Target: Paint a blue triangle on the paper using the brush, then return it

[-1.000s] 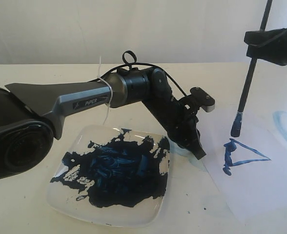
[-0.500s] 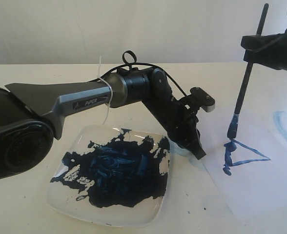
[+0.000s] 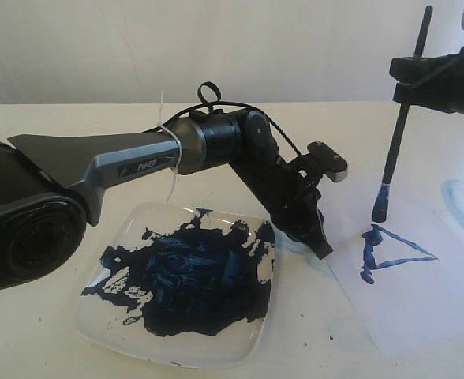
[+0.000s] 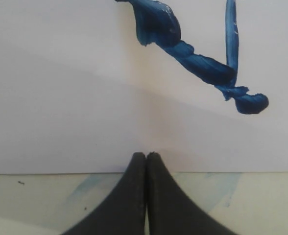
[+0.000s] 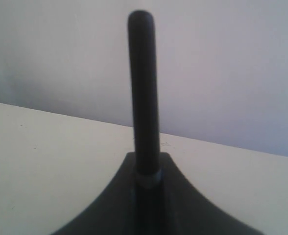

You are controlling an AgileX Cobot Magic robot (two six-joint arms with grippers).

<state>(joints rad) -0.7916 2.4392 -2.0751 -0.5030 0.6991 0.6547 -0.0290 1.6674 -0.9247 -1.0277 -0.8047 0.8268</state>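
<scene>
The brush [image 3: 396, 134] hangs nearly upright at the right, with my right gripper [image 3: 406, 73] shut on its upper shaft. Its blue tip hovers just above the top corner of the blue triangle [image 3: 390, 253], clear of the paper [image 3: 429, 308]. In the right wrist view the brush handle [image 5: 143, 88] stands up out of the right gripper [image 5: 148, 171]. My left gripper [image 3: 323, 249] is shut with nothing in it, its tips down at the paper's left edge. The left wrist view shows the left gripper [image 4: 146, 155] on the edge of the paper [image 4: 60, 98], with thick strokes of the blue triangle [image 4: 198, 66] beyond.
A white square plate [image 3: 98, 320] smeared with dark blue paint lies at the front left, under the left arm [image 3: 137, 162]. A faint light-blue smear [image 3: 462, 199] marks the far right of the sheet. Pale paint stains [image 4: 217, 188] show on the table beside the paper's edge.
Half a second ago the brush tip dipped down and left to the triangle's top corner. It has since risen and straightened. The left gripper has not moved.
</scene>
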